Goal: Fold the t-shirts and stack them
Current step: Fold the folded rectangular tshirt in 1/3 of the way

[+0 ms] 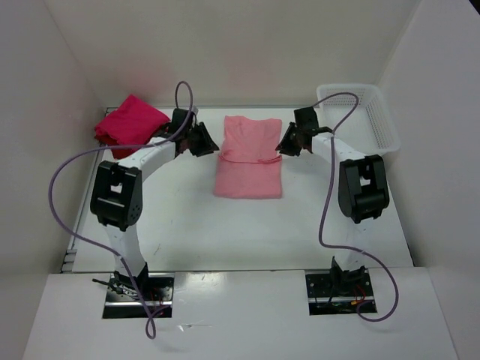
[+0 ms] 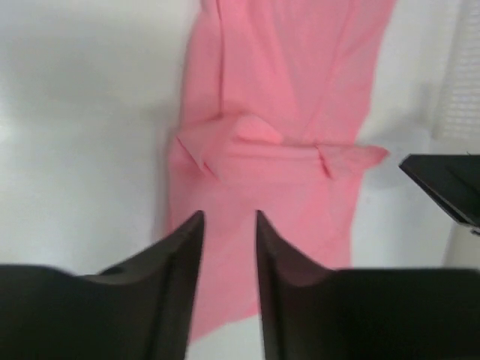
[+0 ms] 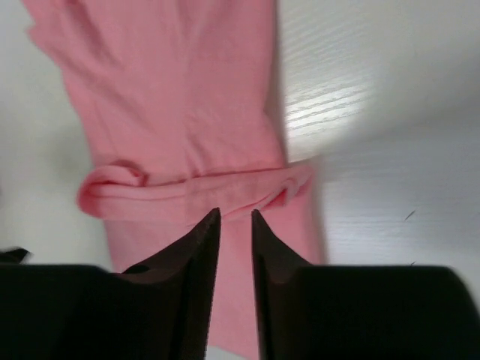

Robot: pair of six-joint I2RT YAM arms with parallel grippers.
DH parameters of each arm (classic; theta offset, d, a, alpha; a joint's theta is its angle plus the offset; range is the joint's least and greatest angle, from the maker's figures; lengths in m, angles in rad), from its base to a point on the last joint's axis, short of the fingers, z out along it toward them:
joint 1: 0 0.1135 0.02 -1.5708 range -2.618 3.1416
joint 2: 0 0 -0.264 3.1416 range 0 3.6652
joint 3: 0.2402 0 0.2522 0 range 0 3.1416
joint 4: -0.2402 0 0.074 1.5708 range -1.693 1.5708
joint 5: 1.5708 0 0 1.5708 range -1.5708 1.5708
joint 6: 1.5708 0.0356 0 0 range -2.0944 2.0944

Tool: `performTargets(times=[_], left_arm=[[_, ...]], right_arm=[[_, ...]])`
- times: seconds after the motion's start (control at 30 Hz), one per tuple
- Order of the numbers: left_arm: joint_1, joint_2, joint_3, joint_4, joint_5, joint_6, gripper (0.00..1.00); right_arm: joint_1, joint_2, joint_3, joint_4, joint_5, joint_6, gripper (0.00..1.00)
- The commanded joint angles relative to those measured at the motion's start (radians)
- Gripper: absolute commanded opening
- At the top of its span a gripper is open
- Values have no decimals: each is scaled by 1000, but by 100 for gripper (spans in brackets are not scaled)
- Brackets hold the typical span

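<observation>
Salmon pink t-shirt (image 1: 249,159) lies part-folded at table (image 1: 225,232) centre; red t-shirts (image 1: 129,124) piled at ten o'clock. Left jaws at its nine o'clock edge, right jaws at three, both parted, empty. Next fold probably wants matched pinches on both corners, lifted evenly.

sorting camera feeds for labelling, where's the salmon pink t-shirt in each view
top external: the salmon pink t-shirt lies flat at the centre of the picture.
left wrist: it fills the upper middle and runs down to the bottom edge.
right wrist: it fills the upper left and centre and runs down the frame.
shared landmark: the folded-over band across the shirt shows in all three views.
</observation>
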Motion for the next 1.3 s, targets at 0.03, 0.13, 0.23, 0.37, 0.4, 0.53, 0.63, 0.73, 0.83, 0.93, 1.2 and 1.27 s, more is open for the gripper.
performTargets(times=[0.03, 0.13, 0.23, 0.37, 0.4, 0.53, 0.63, 0.73, 0.83, 0.93, 1.2, 1.27], left_arm=[[-81, -131, -184, 146, 88, -62, 32], [-141, -143, -318, 246, 113, -165, 21], [-141, -105, -369, 275, 125, -207, 20], [-141, -57, -392, 261, 125, -207, 20], [-141, -45, -403, 261, 115, -207, 20], [-141, -34, -458, 281, 105, -217, 20], [-141, -34, -469, 281, 105, -217, 21], [-141, -34, -489, 281, 96, -207, 22], [-141, -45, -515, 281, 87, -207, 22], [-141, -63, -550, 281, 87, -207, 22], [-141, -148, -496, 211, 87, -187, 24], [-141, -178, -455, 195, 87, -176, 24]], right_arm=[[84, -131, -5, 11, 10, -24, 7], [143, -59, 30, 38, -66, -24, 0], [196, 25, 96, 24, -79, -24, 0], [206, 86, 131, 47, -123, -24, 0], [206, 97, 131, 57, -123, -24, 0], [206, 169, 157, 57, -148, -24, 0], [206, 226, 212, 45, -125, -33, 0], [206, 283, 281, 31, -134, -33, 0], [195, 330, 352, 21, -113, -33, 0], [172, 378, 444, -2, -73, -33, 0], [150, 317, 535, -77, -54, -87, 0], [141, 198, 393, -37, -34, -87, 0]])
